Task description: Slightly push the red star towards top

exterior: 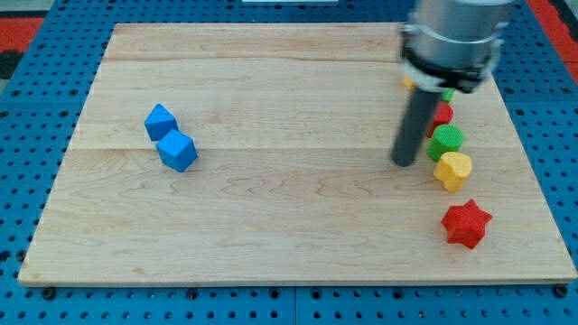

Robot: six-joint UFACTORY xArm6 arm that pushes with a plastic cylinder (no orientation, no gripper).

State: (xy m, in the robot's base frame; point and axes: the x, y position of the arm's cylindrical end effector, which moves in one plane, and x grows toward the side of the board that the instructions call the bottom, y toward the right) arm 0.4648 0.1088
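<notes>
The red star (466, 224) lies on the wooden board (289, 226) near the view's bottom right. My tip (404, 163) rests on the board up and to the left of the star, well apart from it. The tip is just left of a yellow block (452, 170) and a green block (445, 141).
A red block (442, 115) sits above the green one, partly behind the rod. Bits of another green block (449, 94) and a yellow block (408, 82) show by the arm's body. A blue triangular block and a blue cube touch at the view's left.
</notes>
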